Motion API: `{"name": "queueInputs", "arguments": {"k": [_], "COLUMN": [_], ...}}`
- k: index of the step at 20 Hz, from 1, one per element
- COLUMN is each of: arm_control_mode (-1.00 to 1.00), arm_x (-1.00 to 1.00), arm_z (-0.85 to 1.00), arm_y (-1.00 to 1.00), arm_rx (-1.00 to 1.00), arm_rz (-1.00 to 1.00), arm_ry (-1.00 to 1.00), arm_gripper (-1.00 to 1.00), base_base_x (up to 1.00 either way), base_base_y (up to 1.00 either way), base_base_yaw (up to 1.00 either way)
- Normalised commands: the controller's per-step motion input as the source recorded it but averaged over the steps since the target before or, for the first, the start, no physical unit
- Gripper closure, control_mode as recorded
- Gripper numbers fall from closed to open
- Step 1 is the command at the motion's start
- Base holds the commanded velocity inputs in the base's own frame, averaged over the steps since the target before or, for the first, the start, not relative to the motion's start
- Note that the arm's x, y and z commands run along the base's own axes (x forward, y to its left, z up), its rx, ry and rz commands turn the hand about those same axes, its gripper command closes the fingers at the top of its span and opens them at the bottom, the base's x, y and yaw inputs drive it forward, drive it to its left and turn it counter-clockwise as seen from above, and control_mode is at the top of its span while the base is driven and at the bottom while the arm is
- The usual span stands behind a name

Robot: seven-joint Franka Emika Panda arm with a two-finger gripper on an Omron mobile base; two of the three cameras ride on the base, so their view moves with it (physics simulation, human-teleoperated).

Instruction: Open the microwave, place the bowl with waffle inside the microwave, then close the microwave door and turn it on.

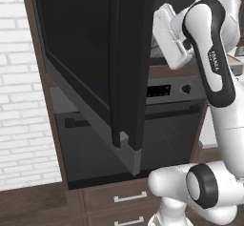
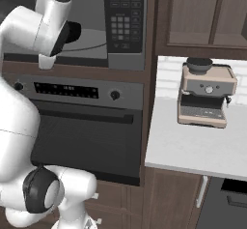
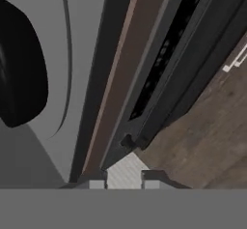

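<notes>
Left base view: microwave door (image 1: 95, 72) swung open above oven (image 1: 167, 125) | white desk (image 2: 193, 146) just visible at right edge | brick wall (image 1: 19, 101) at left | claw (image 3: 124, 182) state unclear

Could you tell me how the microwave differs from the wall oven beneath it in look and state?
The microwave has a black button keypad at its right; the wall oven has a display strip with round knobs. The microwave door is swung wide open toward the left base camera; the oven's door is shut. The microwave sits higher than the oven. Both are dark grey and built into the same brown cabinet column.

The microwave door (image 1: 90, 72) swung wide leaves the microwave (image 2: 103, 25) mouth unblocked
</notes>
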Motion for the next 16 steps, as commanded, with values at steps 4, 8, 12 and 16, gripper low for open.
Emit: {"name": "queueInputs", "arguments": {"k": [4,8,12,16], "arm_control_mode": [-1.0,-1.0,-1.0,-1.0], "arm_x": [-1.0,-1.0,-1.0,-1.0], "arm_z": [0.0,-0.02,-0.01,0.0], "arm_y": [-0.23,0.09,0.12,0.02], "arm_rx": [0.0,0.0,0.0,0.0], "arm_rz": [0.11,0.06,0.02,0.02], "arm_ry": [-0.19,-0.26,-0.35,-0.31], "arm_gripper": [1.0,1.0,1.0,1.0], "base_base_x": [0.0,0.0,0.0,0.0], "base_base_y": [0.0,0.0,0.0,0.0], "base_base_yaw": [0.0,0.0,0.0,0.0]}}
